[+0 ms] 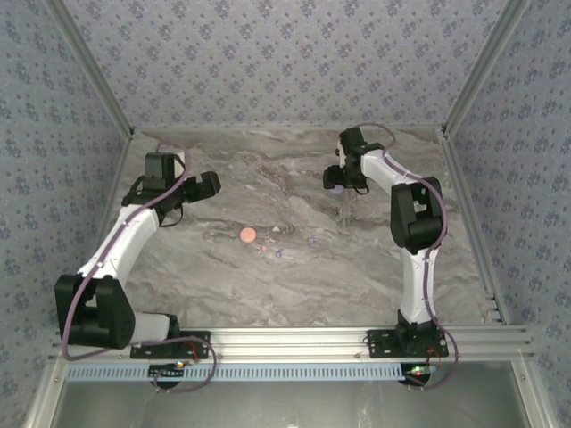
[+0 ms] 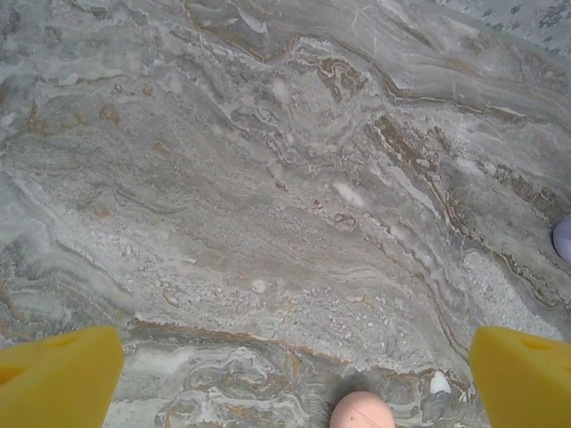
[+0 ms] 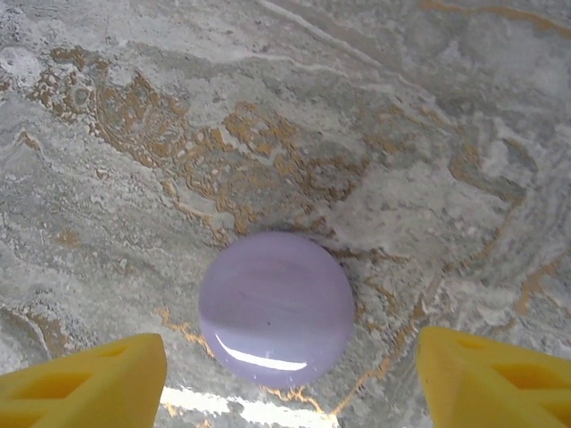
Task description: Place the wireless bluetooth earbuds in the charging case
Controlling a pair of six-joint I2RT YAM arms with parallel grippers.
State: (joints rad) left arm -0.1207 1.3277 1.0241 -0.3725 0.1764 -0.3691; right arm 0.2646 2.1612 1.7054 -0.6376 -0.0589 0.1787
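Note:
A round lavender charging case [image 3: 277,308] lies shut on the marble, with a bare gap between it and each yellow finger of my right gripper [image 3: 290,385], which is open. From above, that gripper [image 1: 335,182] hangs over the case [image 1: 335,190] at the back right. A salmon-pink round case [image 1: 247,235] sits mid-table. The earbuds are tiny specks just right of it: two pale pink [image 1: 261,251], two lavender [image 1: 278,254] [image 1: 310,241]. My left gripper [image 1: 214,185] is open with nothing in it, back left of the pink case. In the left wrist view the pink case [image 2: 361,412] peeks in at the bottom edge between its fingers [image 2: 62,374].
The marble tabletop [image 1: 268,285] is ringed by patterned walls and an aluminium frame [image 1: 294,337] at the near edge. Both arm bases stand on that frame. The lavender case [image 2: 563,239] shows at the right edge of the left wrist view.

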